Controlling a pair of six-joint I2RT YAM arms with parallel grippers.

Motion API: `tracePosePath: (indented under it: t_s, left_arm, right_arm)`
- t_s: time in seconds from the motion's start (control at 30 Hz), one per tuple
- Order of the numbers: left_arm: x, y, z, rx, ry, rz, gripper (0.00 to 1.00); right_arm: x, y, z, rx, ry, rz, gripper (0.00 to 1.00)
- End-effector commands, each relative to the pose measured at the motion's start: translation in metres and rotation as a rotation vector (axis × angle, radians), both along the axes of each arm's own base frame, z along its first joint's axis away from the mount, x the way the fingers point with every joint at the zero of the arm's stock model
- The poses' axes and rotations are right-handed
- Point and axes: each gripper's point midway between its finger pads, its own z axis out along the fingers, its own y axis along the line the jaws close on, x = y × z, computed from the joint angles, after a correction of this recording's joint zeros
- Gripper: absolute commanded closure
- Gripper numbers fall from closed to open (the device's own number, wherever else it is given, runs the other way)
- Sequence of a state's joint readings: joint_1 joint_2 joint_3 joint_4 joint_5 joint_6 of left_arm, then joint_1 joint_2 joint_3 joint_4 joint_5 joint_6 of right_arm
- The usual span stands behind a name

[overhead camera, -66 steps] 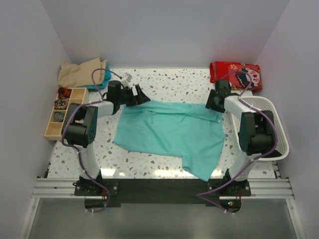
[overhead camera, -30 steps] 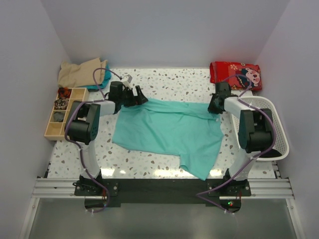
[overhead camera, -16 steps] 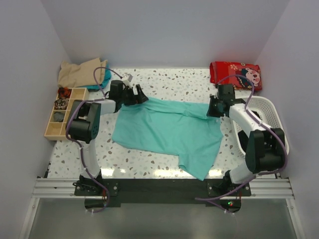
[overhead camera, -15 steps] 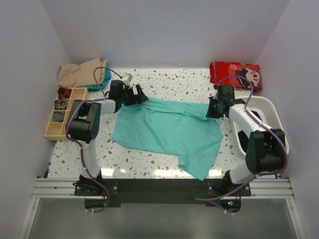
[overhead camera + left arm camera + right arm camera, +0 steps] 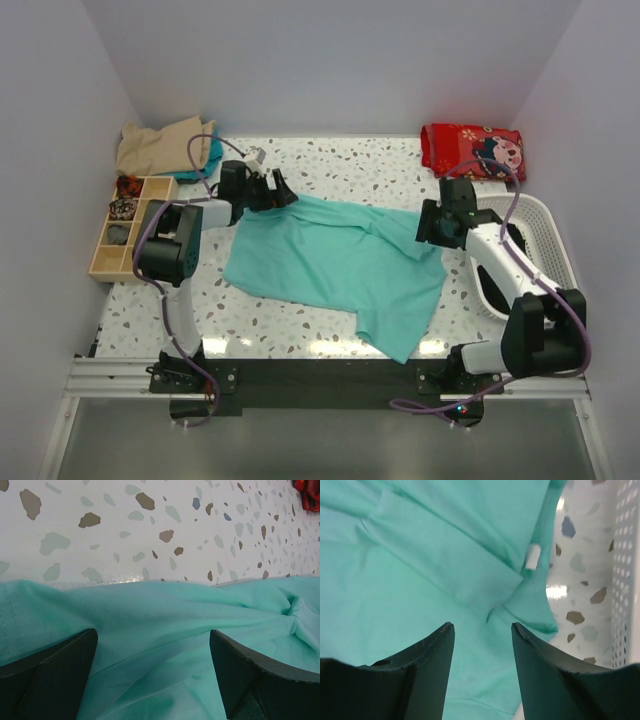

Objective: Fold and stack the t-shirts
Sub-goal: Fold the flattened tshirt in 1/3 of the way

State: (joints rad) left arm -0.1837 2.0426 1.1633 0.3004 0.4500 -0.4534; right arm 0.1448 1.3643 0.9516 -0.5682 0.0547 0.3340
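Your teal tee (image 5: pixel 335 265) lies rumpled but spread out on the worktop (image 5: pixel 350 165), reaching from one end effector to the other. The left end effector (image 5: pixel 152 655) sits at the tee's far left corner with its fingers wide apart, fabric beneath them, gripping nothing. The right end effector (image 5: pixel 482 630) hovers over the right edge, with the white basket (image 5: pixel 545 215) just beside it. Its fingers are parted and empty.

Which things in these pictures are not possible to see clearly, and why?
- Top view: what lies in the wooden tray, too small.
- Top view: the teal cloth under the tan shirt, mostly covered by it.
- Left wrist view: whether the left claw touches the teal t-shirt; bottom edge cuts its fingers.
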Motion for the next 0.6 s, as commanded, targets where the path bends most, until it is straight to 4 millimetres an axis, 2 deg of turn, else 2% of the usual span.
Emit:
tracePosePath:
  t_s: [0.0,0.07,0.23,0.43,0.57]
  left_arm:
    - [-0.007,0.002,-0.017,0.002,0.066,-0.002,0.00]
    - [-0.008,0.002,-0.017,0.000,0.069,-0.004,0.00]
    - [-0.009,0.001,-0.015,-0.005,0.063,-0.007,0.00]
    - [-0.010,0.001,-0.019,-0.004,0.070,-0.010,0.00]
    - [-0.012,0.001,-0.021,-0.007,0.078,-0.011,0.00]
  right_arm:
    - [0.053,-0.011,0.024,-0.052,-0.141,-0.087,0.46]
    - [0.065,-0.009,0.023,-0.051,-0.147,-0.088,0.47]
    - [0.077,-0.003,-0.012,-0.038,-0.078,-0.066,0.52]
    - [0.092,0.023,-0.017,0.064,-0.096,0.021,0.52]
    - [0.099,0.029,-0.023,0.080,-0.077,0.045,0.53]
